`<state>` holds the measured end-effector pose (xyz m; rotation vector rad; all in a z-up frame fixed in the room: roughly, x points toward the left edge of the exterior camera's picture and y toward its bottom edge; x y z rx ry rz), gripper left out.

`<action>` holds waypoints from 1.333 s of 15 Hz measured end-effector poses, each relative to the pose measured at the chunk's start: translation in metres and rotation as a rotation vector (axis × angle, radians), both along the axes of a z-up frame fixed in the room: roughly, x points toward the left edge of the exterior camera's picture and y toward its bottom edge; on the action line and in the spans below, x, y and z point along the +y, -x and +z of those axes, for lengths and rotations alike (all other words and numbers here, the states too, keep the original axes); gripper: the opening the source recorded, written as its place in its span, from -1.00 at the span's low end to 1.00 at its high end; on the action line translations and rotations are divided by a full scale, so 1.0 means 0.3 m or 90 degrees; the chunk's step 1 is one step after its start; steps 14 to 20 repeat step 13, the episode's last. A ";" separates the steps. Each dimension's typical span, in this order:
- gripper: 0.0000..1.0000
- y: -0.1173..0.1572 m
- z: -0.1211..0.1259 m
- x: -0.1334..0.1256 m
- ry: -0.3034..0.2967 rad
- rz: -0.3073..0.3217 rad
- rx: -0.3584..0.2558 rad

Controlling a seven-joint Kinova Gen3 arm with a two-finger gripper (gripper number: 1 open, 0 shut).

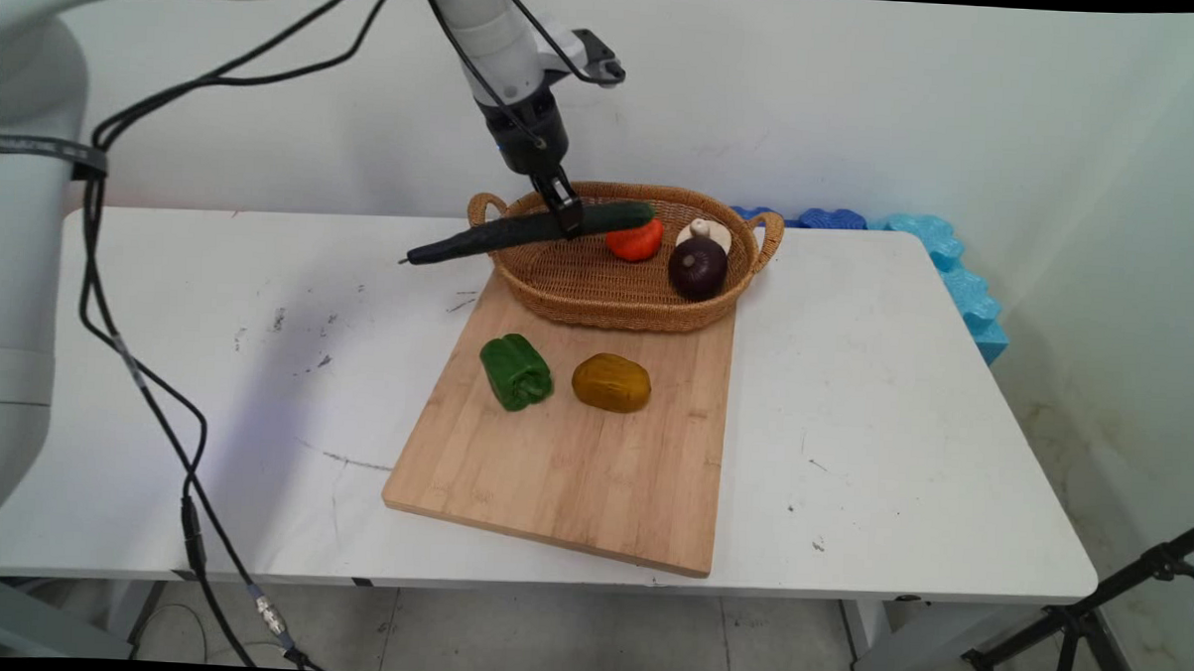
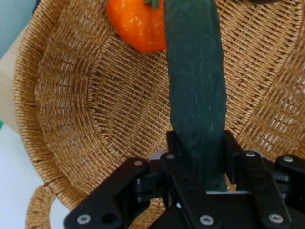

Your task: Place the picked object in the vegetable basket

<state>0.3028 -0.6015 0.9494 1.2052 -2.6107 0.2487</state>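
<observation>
White table (image 1: 852, 434) w/ plain wall behind. Nearest: wooden cutting board (image 1: 572, 474), angled, carrying a green pepper (image 1: 516, 371) and, just beside it, a brown potato (image 1: 611, 383), both apart from the far edge. Further back, a wicker basket (image 1: 599, 286) sits partly on the board's far end; inside it an orange pepper (image 1: 636, 241), a dark onion (image 1: 698, 268) and a mushroom (image 1: 705, 232). Gripper (image 1: 567, 213) is clamped on a long cucumber (image 1: 521, 232) past its middle, toward the end over the basket, held roughly level above the basket's left rim, stem end sticking out over the table. Blue foam (image 1: 947, 258) at the wall.
</observation>
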 end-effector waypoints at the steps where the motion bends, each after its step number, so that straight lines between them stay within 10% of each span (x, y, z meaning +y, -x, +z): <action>1: -1.00 0.003 -0.010 -0.008 -0.003 0.001 -0.001; 8: -1.00 0.052 -0.091 -0.057 -0.041 -0.009 0.007; 9: 1.00 0.060 -0.098 -0.062 -0.045 -0.012 0.009; 20: 1.00 0.081 -0.112 -0.081 -0.047 -0.022 0.015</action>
